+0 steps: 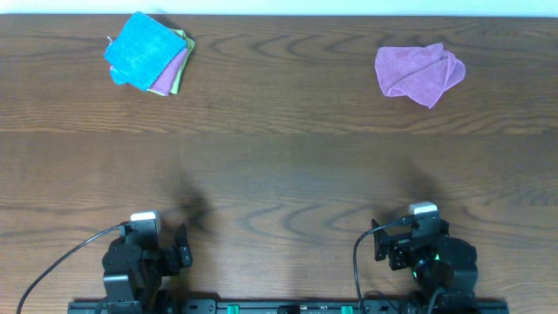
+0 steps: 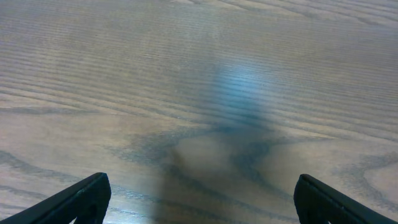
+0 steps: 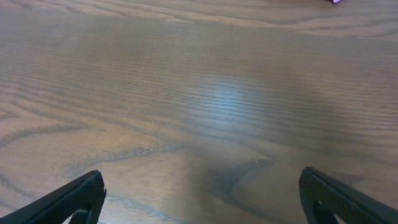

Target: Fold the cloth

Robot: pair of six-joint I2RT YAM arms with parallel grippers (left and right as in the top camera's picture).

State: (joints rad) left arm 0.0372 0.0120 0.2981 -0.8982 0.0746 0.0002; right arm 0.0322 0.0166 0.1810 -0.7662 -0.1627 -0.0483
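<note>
Desk [image 1: 279,157]: broad dark wood grain, matte w/ soft glare patches; pale wall strip [image 1: 349,7] beyond far edge. Purple cloth [image 1: 419,72] lies crumpled far right, well apart from both arms. Folded stack [image 1: 148,54], blue on top, sits far left; leave it. Right gripper [image 3: 202,186] and left gripper [image 2: 200,190] are spread wide, holding nothing, at near edge. Next, prob.: right arm reaches out, pinches an edge rather than the bunched middle, and spreads cloth flat before folding.
</note>
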